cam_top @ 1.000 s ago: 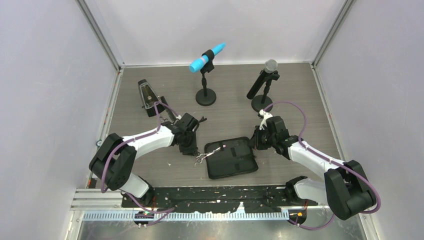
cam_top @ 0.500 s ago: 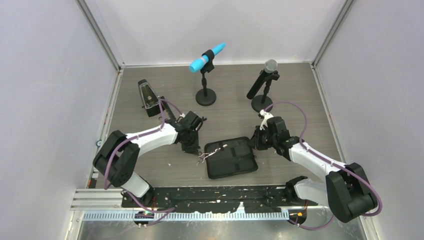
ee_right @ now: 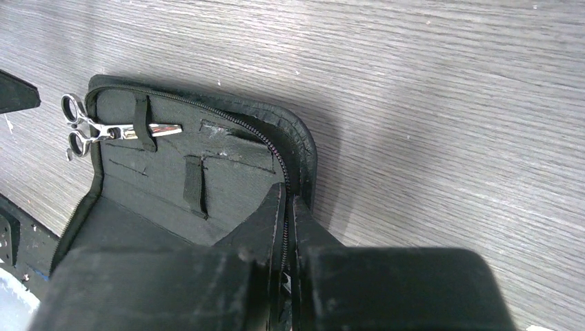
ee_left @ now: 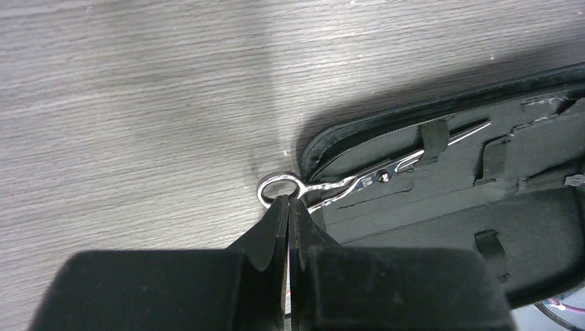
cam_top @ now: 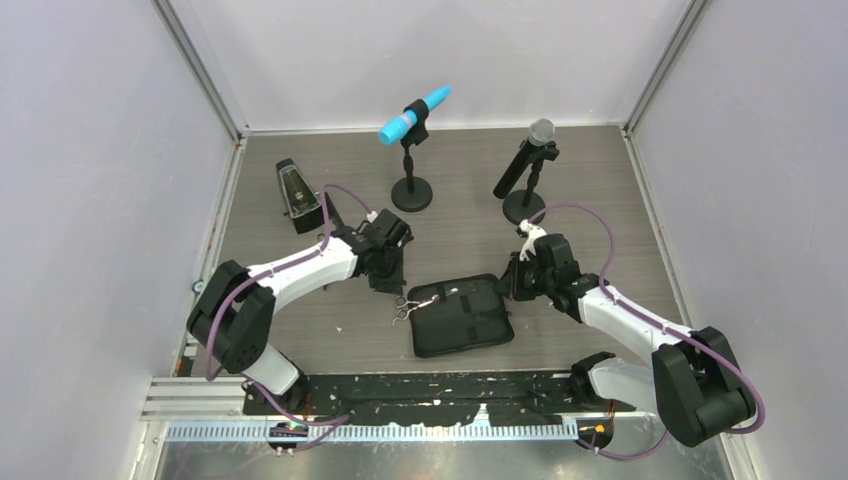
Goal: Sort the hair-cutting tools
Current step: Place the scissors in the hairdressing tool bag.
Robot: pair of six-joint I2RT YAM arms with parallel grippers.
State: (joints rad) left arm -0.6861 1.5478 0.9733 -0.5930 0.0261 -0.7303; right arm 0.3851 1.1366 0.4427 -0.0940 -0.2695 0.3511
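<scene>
Left claw (ee_left: 288, 207): closed fully within the last second, at ring of scissors (ee_left: 345, 183); hold unconfirmed. Scissors: now under strap (ee_left: 434, 136) of case (ee_left: 441, 227), probably nearly stowed. Right claw (ee_right: 286, 200): clamped on case rim.

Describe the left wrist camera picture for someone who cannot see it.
The left gripper, shut, meets the ring handle of silver scissors that lie tucked under a strap in an open black zip case. The case rests on a grey wood-grain table.
</scene>
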